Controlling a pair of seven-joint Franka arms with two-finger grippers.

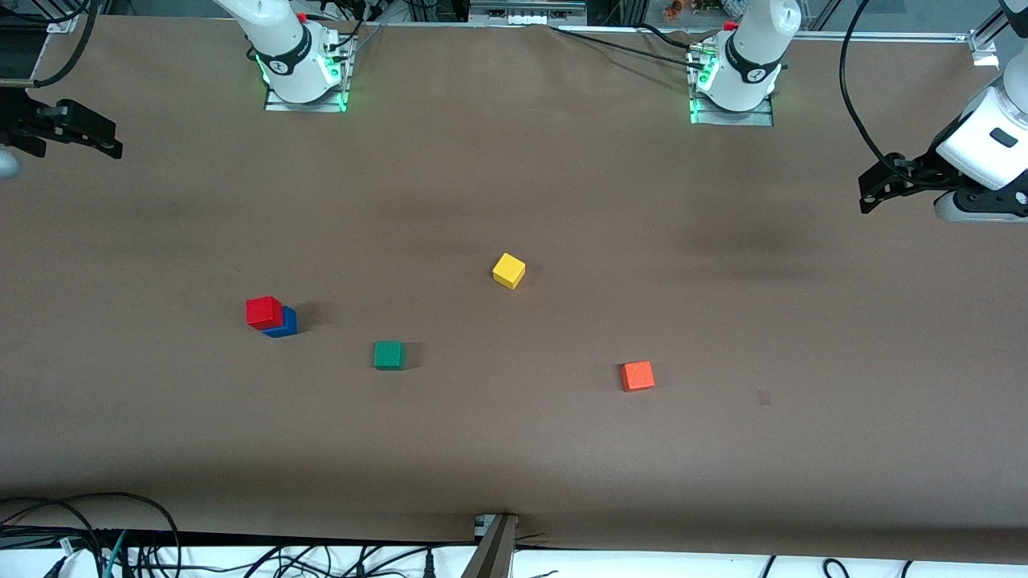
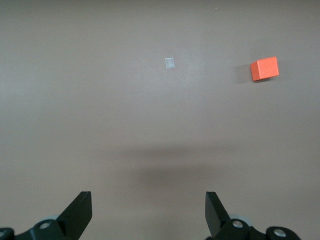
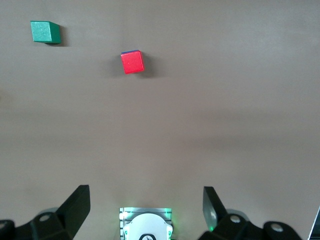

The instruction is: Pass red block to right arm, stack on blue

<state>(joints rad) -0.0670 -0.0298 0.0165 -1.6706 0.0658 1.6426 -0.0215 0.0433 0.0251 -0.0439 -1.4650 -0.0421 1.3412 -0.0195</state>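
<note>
The red block (image 1: 264, 311) sits on top of the blue cube (image 1: 283, 324), a little off-centre, toward the right arm's end of the table. In the right wrist view the red block (image 3: 132, 62) hides nearly all of the blue one. My right gripper (image 1: 95, 136) is open and empty, up in the air over the table's edge at the right arm's end; it also shows in the right wrist view (image 3: 146, 205). My left gripper (image 1: 872, 193) is open and empty, up over the left arm's end; it also shows in the left wrist view (image 2: 149, 210).
A green cube (image 1: 389, 355) lies beside the stack, slightly nearer to the front camera, and shows in the right wrist view (image 3: 45, 32). A yellow cube (image 1: 508, 270) lies mid-table. An orange cube (image 1: 638, 376) lies toward the left arm's end and shows in the left wrist view (image 2: 264, 68).
</note>
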